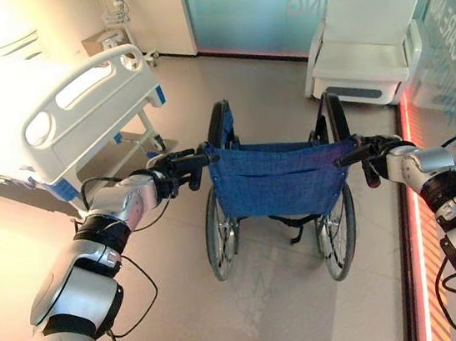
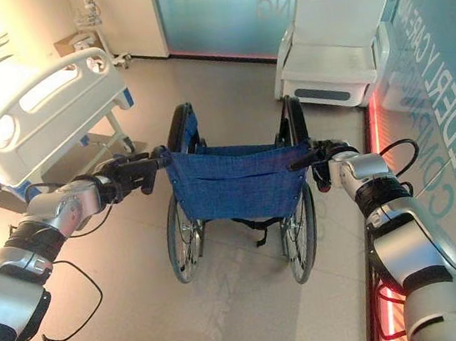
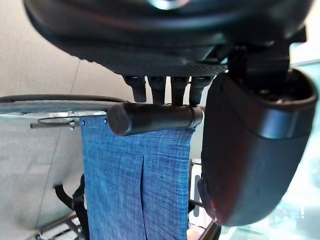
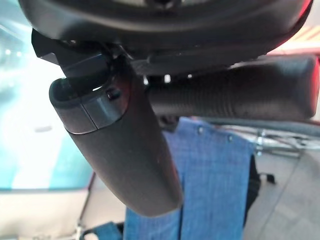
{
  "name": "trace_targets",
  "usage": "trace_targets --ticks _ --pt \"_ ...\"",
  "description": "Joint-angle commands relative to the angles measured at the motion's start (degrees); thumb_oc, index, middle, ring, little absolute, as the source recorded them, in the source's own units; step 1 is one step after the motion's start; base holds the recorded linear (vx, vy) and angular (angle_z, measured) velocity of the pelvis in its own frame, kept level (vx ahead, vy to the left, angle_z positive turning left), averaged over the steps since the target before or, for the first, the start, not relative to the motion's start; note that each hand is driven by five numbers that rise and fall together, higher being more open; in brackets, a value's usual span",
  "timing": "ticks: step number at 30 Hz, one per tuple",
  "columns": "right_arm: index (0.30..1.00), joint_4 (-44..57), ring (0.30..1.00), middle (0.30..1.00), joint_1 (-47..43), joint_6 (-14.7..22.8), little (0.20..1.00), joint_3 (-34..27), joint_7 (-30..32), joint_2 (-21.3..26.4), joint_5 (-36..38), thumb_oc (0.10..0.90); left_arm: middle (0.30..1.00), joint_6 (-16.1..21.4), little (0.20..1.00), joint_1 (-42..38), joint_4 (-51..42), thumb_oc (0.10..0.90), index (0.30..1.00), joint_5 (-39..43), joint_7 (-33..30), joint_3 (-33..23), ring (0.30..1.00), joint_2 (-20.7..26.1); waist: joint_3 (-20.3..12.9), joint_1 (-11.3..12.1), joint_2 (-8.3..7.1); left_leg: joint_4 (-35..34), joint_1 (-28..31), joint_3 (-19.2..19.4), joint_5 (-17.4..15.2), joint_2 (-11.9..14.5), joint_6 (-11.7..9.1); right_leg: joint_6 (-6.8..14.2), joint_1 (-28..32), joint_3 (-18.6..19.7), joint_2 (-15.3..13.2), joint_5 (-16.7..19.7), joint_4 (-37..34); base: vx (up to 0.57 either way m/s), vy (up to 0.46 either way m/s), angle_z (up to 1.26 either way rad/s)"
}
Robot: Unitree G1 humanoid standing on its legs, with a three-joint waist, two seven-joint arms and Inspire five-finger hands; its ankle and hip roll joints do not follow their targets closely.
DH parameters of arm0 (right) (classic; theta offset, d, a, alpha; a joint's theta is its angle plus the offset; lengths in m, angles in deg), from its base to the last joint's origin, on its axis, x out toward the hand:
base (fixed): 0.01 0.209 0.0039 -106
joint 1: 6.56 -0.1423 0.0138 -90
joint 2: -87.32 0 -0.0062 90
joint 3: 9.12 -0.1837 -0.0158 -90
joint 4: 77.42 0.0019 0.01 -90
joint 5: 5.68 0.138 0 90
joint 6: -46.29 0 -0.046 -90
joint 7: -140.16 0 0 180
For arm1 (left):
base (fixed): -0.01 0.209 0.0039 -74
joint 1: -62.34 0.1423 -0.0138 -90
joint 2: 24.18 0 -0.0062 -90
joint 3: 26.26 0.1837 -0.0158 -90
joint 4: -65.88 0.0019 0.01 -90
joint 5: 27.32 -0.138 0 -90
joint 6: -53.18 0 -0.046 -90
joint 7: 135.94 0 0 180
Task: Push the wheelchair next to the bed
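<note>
The wheelchair (image 1: 277, 189) is seen from behind at the centre of the frame, its blue fabric backrest (image 1: 273, 180) stretched between two black push handles, its large spoked wheels resting on the pale floor (image 1: 190, 327). The left push handle (image 3: 152, 119) is not yet gripped by the open left hand (image 1: 179, 170): in the left wrist view the dark fingers (image 3: 164, 89) are extended beside the black grip and the thumb is brought down beside it. The right push handle (image 4: 240, 95) is not yet gripped by the right hand (image 1: 375, 155), which is only starting to close: in the right wrist view the ribbed black grip is lodged against the palm with the thumb (image 4: 120, 145) crossed in front of it. Both hands are thus still open around the handles, with the arms extended from the lower left and lower right corners.

The bed (image 1: 44, 111) is found at the upper left of the frame, with a white footboard (image 1: 88, 100) pierced by oblong openings and blue fittings at its lower corners. The wheelchair stands to the right of the footboard, near it but apart from it, and is not alongside the mattress. A white reclining chair (image 1: 366, 35) is placed at the upper right, beyond the wheelchair, in front of a frosted glass partition (image 1: 249, 8). A red-lit strip (image 1: 418, 221) runs along the floor at the right edge.
</note>
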Motion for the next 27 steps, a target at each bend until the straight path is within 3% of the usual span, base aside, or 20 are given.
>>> trace_targets --ticks 1,5,6,7,10,14,21,27 --pt "0.300 9.1 0.300 0.300 -2.1 6.0 0.300 0.8 -7.6 -4.9 3.6 0.400 0.900 5.3 0.900 -6.2 1.5 0.800 0.900 1.9 1.8 -1.5 0.900 -5.0 -1.4 0.4 -0.71 0.2 1.7 0.6 -5.6 -3.1 -0.6 0.6 -4.2 1.3 0.1 4.1 1.5 0.01 0.014 -0.06" --pt "0.300 10.3 0.300 0.300 -1.2 6.3 0.300 0.8 -7.8 -5.2 4.0 0.400 0.900 5.9 0.900 -6.0 1.2 0.800 0.900 2.1 2.8 -1.6 0.900 -5.5 -1.0 0.3 -0.76 0.2 1.8 0.8 -5.5 -3.1 -0.5 0.7 -4.4 1.2 -0.1 4.1 1.9 0.00 0.004 -0.01" --pt "0.300 10.8 0.300 0.300 -1.1 6.0 0.300 0.8 -7.7 -5.5 3.4 0.400 0.662 6.5 0.662 -5.9 0.9 0.642 0.662 2.5 3.6 -1.9 0.662 -5.8 -0.9 0.3 -0.80 0.2 1.8 0.9 -5.5 -3.2 -0.5 0.7 -4.6 1.2 -0.2 4.2 1.9 0.00 0.000 0.00" --pt "0.300 10.9 0.300 0.300 -1.1 6.1 0.300 0.9 -8.0 -5.5 3.2 0.400 0.606 7.0 0.606 -5.8 0.8 0.604 0.606 2.0 3.5 -1.9 0.606 -6.0 -0.8 0.3 -0.78 0.2 1.7 0.9 -5.5 -3.2 -0.4 0.7 -4.6 1.2 -0.2 4.2 2.0 0.01 0.025 -0.03" --pt "0.300 11.4 0.300 0.300 -0.8 5.7 0.300 0.9 -8.3 -5.7 3.2 0.400 0.568 8.8 0.568 -5.8 0.6 0.579 0.568 1.1 4.8 -2.2 0.568 -6.2 -0.6 0.2 -0.76 0.2 1.8 1.0 -5.5 -3.3 -0.3 0.8 -4.9 1.3 -0.4 4.3 2.3 0.01 0.015 -0.02" --pt "0.300 12.1 0.300 0.300 0.1 5.6 0.300 0.9 -8.6 -5.9 2.6 0.400 0.300 9.8 0.300 -5.1 0.1 0.400 0.300 1.2 6.4 -2.7 0.300 -5.9 -0.6 0.2 -0.79 0.2 1.9 1.2 -5.5 -3.4 -0.2 0.9 -4.9 1.4 -0.6 4.3 2.7 0.00 0.005 -0.01" --pt "0.300 11.4 0.300 0.300 0.1 5.3 0.300 0.6 -8.7 -6.3 2.5 0.400 0.300 9.2 0.300 -5.3 0.7 0.400 0.300 0.1 4.6 -2.9 0.300 -6.0 -0.4 0.2 -0.70 0.2 2.1 1.5 -5.6 -3.5 0.0 1.1 -5.2 1.3 -0.8 4.1 3.4 0.01 0.010 -0.01" --pt "0.300 10.6 0.300 0.300 -0.2 5.8 0.300 0.5 -7.8 -7.3 2.7 0.400 0.300 6.1 0.300 -5.8 2.9 0.400 0.300 -2.2 0.1 -2.3 0.300 -6.7 -0.2 0.1 -0.79 0.4 2.1 2.0 -5.5 -3.7 0.3 1.4 -5.5 1.4 -1.2 4.1 4.1 0.01 0.007 0.00"
